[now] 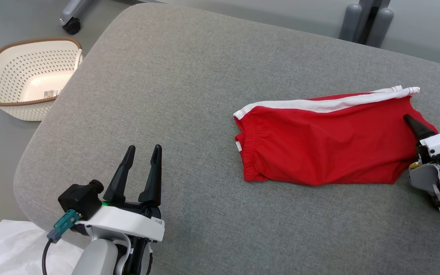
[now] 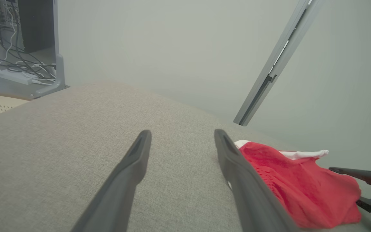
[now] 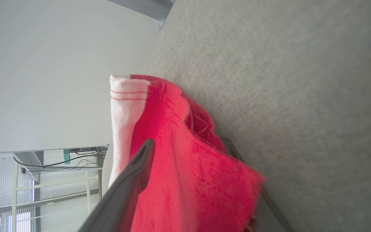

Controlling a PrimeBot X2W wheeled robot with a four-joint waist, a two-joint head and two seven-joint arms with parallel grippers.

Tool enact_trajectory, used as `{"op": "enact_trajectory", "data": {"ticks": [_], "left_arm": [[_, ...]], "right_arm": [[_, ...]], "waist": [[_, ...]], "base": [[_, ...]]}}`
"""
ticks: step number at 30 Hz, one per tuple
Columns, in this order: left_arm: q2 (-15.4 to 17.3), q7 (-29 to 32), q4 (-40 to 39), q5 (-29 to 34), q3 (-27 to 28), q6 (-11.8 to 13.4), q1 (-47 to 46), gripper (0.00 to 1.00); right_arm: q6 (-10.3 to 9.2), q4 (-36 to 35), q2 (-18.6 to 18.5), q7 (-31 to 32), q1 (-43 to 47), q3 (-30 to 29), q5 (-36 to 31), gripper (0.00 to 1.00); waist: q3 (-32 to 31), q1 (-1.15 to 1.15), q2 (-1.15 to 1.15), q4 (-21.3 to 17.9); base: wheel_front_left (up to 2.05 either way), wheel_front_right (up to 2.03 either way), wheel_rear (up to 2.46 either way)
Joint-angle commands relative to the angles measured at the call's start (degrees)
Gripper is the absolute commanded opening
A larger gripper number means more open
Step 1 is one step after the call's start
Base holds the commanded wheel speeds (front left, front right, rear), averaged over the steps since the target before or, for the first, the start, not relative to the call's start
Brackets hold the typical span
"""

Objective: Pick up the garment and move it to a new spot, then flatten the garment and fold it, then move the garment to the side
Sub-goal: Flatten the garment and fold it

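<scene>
On cushion (image 1: 185,76), red garment (image 1: 319,149), white-edged

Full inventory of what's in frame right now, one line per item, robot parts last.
garment: one, red with a white stripe, lying on the right part of the cushion
cushion: one, grey fabric, the work surface
basket: one, cream with brown rim, on the floor past the cushion's left edge
white sheet: one, white, floor at lower left of head view
caster: one, dark, floor at top left
cables: several, black and white, far left in left wrist view
left hand: one, dark fingers, open, apart from garment
right hand: one, dark fingers, shut on garment's right edge
</scene>
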Motion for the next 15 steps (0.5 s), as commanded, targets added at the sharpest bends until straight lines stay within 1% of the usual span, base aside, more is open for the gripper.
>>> {"op": "enact_trajectory", "data": {"ticks": [1, 2, 3, 4, 9, 15], "left_arm": [[0.2, -0.15, -0.28, -0.43, -0.08, 0.28, -1.06, 1.0], [0.21, -0.15, -0.29, -0.54, -0.14, 0.34, -1.07, 1.0], [0.21, -0.15, -0.3, -0.46, -0.18, 0.39, -1.07, 1.0], [0.21, -0.15, -0.32, -0.44, -0.22, 0.37, -1.08, 1.0], [0.2, -0.15, -0.31, -0.68, 0.03, 0.73, -0.97, 1.0], [0.22, -0.15, -0.08, -0.45, 0.48, 0.73, -0.63, 1.0]], "right_arm": [[0.13, 1.85, 3.81, 1.51, 2.23, 0.86, 0.23, 1.0], [0.13, 1.77, 3.84, 1.45, 2.1, 0.97, 0.19, 0.89], [0.13, 1.43, 3.84, 1.44, 1.92, 1.2, 0.07, 0.26], [0.13, 1.01, 3.74, 1.26, 1.82, 1.31, 0.03, 0.0], [0.12, -0.91, 3.17, 0.65, 2.01, 1.41, 0.65, 0.0], [0.11, -4.04, 2.94, -0.73, 2.94, 0.87, 2.1, 0.0]], "waist": [[0.07, 0.0, 0.0, 0.27], [0.08, 0.0, 0.0, 0.38], [0.1, 0.0, 0.0, 0.47], [0.11, 0.0, 0.0, 0.54], [-0.18, 0.0, 0.0, 0.34], [-1.24, 0.0, 0.0, -0.94]], "base": [[0.0, 0.0, 0.0], [0.0, 0.0, 0.0], [0.0, 0.0, 0.0], [0.0, 0.0, 0.0], [0.0, 0.0, 0.0], [0.0, 0.0, 0.0]]}}
